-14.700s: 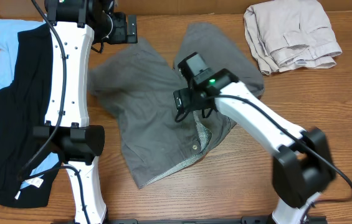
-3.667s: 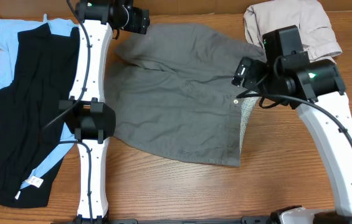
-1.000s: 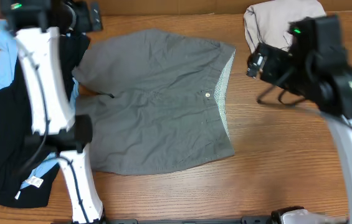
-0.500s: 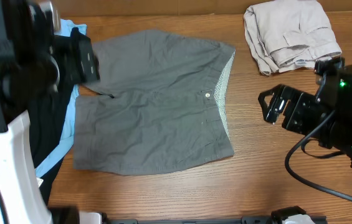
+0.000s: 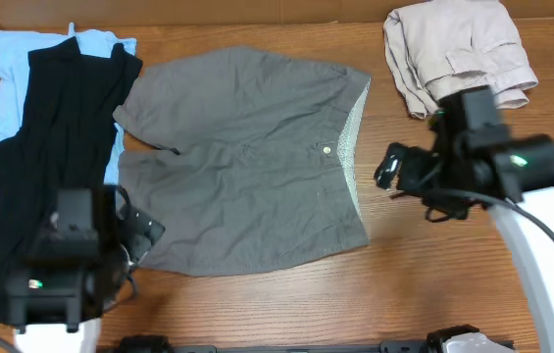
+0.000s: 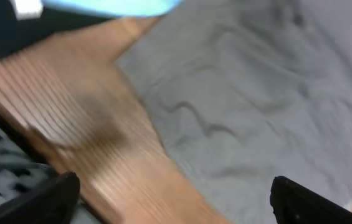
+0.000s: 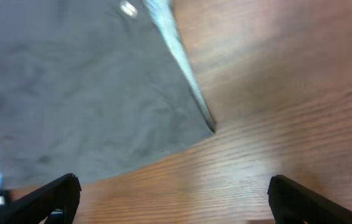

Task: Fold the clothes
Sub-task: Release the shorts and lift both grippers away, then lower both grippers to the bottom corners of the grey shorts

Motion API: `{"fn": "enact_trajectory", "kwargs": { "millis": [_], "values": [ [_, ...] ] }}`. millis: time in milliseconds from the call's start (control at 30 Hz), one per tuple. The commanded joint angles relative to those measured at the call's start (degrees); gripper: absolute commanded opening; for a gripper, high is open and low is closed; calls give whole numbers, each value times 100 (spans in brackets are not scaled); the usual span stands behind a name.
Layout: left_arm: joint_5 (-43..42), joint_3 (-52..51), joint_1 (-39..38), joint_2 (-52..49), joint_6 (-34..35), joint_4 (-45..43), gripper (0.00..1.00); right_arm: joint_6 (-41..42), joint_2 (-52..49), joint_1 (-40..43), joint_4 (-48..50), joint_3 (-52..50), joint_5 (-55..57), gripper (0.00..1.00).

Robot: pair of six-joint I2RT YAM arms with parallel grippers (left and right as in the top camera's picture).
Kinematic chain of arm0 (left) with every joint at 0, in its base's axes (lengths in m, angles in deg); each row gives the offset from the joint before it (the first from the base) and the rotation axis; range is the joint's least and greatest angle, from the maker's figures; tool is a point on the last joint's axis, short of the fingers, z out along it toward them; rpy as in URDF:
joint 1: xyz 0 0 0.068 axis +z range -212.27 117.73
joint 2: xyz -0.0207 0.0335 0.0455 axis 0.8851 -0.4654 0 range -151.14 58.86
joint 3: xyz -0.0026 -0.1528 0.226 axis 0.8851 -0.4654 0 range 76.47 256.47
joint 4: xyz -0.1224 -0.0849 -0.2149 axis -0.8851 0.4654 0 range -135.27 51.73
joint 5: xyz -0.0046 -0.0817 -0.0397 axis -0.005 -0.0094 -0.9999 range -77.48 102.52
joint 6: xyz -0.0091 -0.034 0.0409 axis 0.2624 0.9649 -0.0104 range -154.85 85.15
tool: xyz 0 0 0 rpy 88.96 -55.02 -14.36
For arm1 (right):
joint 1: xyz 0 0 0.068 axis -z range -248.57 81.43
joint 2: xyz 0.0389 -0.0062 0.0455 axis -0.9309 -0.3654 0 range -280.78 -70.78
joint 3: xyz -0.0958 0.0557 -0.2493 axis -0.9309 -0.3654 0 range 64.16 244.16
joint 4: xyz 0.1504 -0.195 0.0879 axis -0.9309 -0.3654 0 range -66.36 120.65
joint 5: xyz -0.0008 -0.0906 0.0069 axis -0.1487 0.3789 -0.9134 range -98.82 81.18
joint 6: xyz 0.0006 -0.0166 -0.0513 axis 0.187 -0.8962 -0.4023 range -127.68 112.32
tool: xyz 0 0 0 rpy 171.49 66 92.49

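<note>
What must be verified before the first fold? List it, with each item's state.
1. Shorts spread flat on the table: ok, light wrinkles only.
2. Left gripper open and empty: ok.
3. Right gripper open and empty: ok.
4. Shorts apart from the beige trousers: ok.
5. Shorts free of the black garment: cannot tell; their edges meet at one leg hem.
6. Waist button facing up: ok.

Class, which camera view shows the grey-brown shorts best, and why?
The overhead view: the shorts lie spread flat, almost entirely in sight. The left wrist view shows only a blurred patch of their fabric; the right wrist view shows only the waist corner with the button and most of one leg.
</note>
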Motion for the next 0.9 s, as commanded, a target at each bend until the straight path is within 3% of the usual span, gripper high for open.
{"fn": "enact_trajectory", "kwargs": {
  "millis": [0,233,500,633,733,867],
  "values": [
    [387,-1137,-9,74,1731,-490,100,79,-98,7,192,-433,-33,100],
    [236,-2590,138,-352,2105,-2135,94,74,-201,7,404,-586,-31,100],
    [232,-2983,892,-1482,2068,-3067,94,136,-247,-114,531,-695,-35,100],
    [153,-2983,1235,-2186,1694,-3648,90,334,-275,-315,629,-789,-31,100],
    [-7,-2981,1338,-2599,1624,-4054,83,525,-302,-476,765,-857,-28,99],
    [-74,-2983,1335,-2973,1421,-4446,66,765,-363,-680,997,-1095,-28,95]
  ]
}}
